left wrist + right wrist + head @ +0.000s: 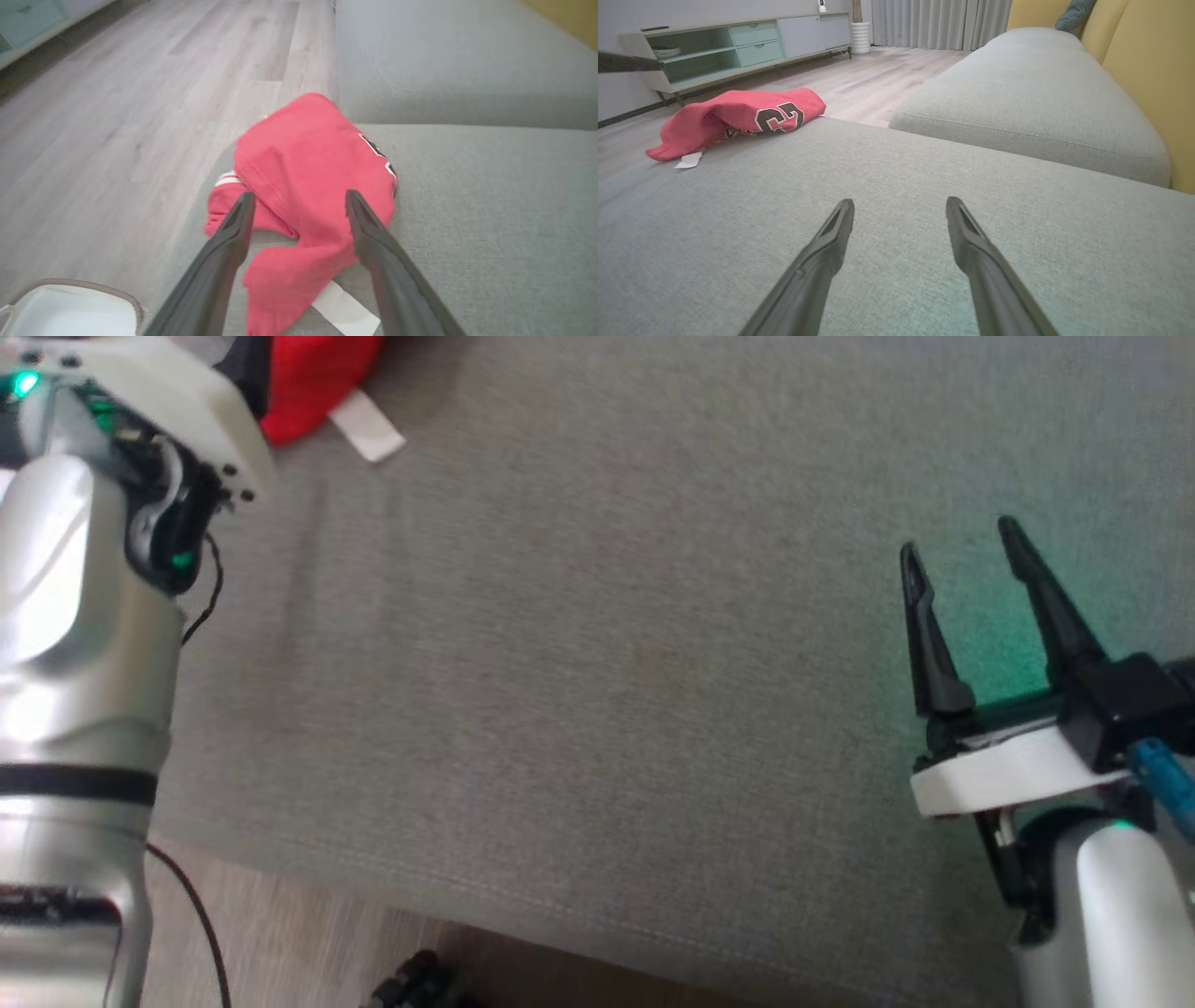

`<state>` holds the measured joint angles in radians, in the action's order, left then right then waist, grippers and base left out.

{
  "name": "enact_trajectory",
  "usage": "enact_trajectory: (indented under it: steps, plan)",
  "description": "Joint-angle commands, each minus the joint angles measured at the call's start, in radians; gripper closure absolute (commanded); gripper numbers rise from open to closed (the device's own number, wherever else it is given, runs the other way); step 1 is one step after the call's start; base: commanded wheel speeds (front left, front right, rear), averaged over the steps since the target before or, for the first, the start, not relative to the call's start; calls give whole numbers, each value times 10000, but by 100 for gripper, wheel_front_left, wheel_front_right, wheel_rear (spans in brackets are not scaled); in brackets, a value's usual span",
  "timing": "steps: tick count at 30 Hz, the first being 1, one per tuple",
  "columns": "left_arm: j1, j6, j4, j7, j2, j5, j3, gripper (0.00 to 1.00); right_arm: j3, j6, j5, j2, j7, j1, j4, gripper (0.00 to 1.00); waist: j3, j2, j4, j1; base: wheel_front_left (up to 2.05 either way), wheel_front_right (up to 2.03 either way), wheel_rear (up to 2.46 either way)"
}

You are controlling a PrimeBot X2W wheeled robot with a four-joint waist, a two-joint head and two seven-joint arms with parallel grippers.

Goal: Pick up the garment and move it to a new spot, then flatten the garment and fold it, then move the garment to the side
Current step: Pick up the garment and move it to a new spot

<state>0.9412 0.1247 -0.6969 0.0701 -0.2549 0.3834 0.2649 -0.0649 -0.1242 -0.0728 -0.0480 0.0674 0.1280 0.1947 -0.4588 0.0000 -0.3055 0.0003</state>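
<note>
Head view: the crumpled red jersey garment (308,383) lies at the far left corner of the grey fabric sofa cushion (560,663). The right gripper (960,541) hovers spread and empty. Left wrist view: the left gripper (300,195), fingers apart and empty, points at the garment. Right wrist view: the garment lies well apart from the right gripper.

Left forearm (65,663): glossy silver-grey shell, black band (75,784), thin black cable (198,905), green LED (23,383) by white wrist plate (187,392). Right gripper (960,541): long black tapered fingers (934,653), white mount plate (1008,779), blue connector (1158,765).
</note>
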Motion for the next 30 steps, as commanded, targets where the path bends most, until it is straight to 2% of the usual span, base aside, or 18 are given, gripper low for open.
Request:
enact_trajectory:
  steps: [1,7,14,15,16,17,18,24,30]
  plan:
    - [523,51,-60,21,-495,197,44,0,-298,-65,-128,-22,135,250,616,0,-754,0,478,-3,0,0,0]
    - [1213,56,-1072,-125,-496,1103,986,0,-298,-65,-318,-22,355,301,1194,0,-1417,0,637,-3,0,0,0]
    - [1656,58,-2647,-786,-612,1221,1115,0,-358,-65,-230,-22,288,392,1261,0,-1646,0,831,-3,0,0,0]
    - [1700,58,-2791,-867,-613,1246,1159,36,-355,-65,-212,-22,265,406,1246,0,-1650,0,851,-3,0,0,0]
    - [1754,58,-2919,-1000,-632,1243,1202,61,-346,-65,-195,-22,236,423,1224,0,-1646,0,867,-3,0,0,0]
    - [1806,58,-3022,-1190,-654,1229,1237,84,-336,-65,-171,-22,194,439,1195,0,-1623,0,881,-3,0,0,0]
    - [1857,58,-3113,-1386,-669,1219,1268,100,-331,-65,-143,-22,145,452,1152,0,-1578,0,893,-3,0,0,0]
    - [2153,58,-3455,-2564,-890,768,1746,100,-403,-65,204,-22,-273,536,628,0,-901,0,994,-3,0,0,0]
    - [2547,59,-3290,-3109,-1136,225,2293,100,-517,-65,809,-22,-853,503,-265,0,477,0,1315,-3,0,0,0]
